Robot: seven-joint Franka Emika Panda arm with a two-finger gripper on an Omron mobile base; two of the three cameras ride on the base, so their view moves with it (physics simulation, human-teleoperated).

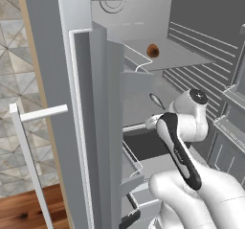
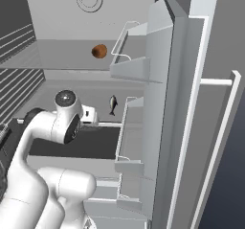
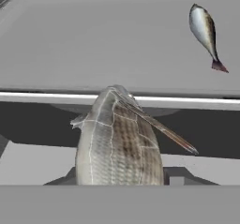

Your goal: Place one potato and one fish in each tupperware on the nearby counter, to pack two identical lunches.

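Note:
A mottled grey fish (image 3: 117, 143) stands close up at the bottom middle of the hand view, head away, with my gripper (image 2: 91, 115) shut on it; the fish hides the fingertips. My hand is inside an open fridge, just over the front edge of the middle shelf. A second fish (image 3: 205, 28) lies flat further back on that shelf (image 2: 112, 104) (image 1: 156, 100). One orange-brown potato (image 1: 153, 51) rests on the upper shelf (image 2: 99, 51). The tupperware and the counter are out of view.
The fridge door (image 2: 191, 103) stands open on the right with wire-railed bins (image 2: 131, 62); the other door (image 1: 57, 103) and its bar handle (image 1: 28, 142) are on the left. A white shelf edge (image 3: 47, 97) runs above a dark drawer opening (image 2: 76, 142) just below the hand.

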